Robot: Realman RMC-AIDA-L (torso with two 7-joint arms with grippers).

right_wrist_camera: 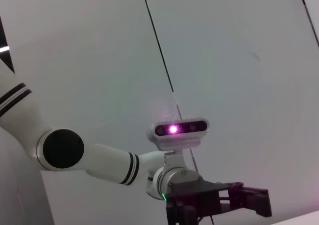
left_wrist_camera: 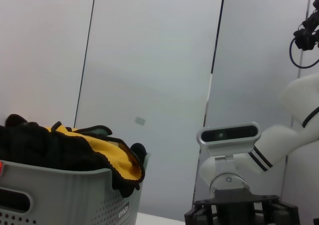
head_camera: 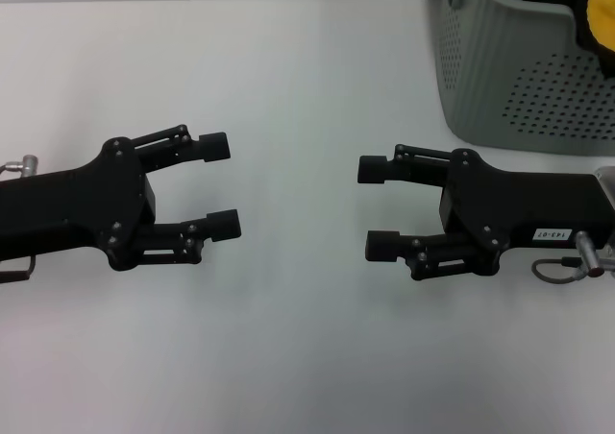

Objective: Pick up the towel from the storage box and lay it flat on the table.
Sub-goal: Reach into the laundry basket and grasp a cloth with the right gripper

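Note:
The grey-green storage box with dotted walls stands at the far right of the white table. A yellow towel with dark edging bulges over its rim; in the left wrist view the towel lies heaped in the storage box. My left gripper hovers over the table at the left, open and holding nothing. Facing it, my right gripper is open and bare too, in front of the box. Both are apart from the towel.
The right arm's wrist camera and black hand show in the left wrist view; the left arm's wrist camera and hand show in the right wrist view. A pale panelled wall stands behind the table.

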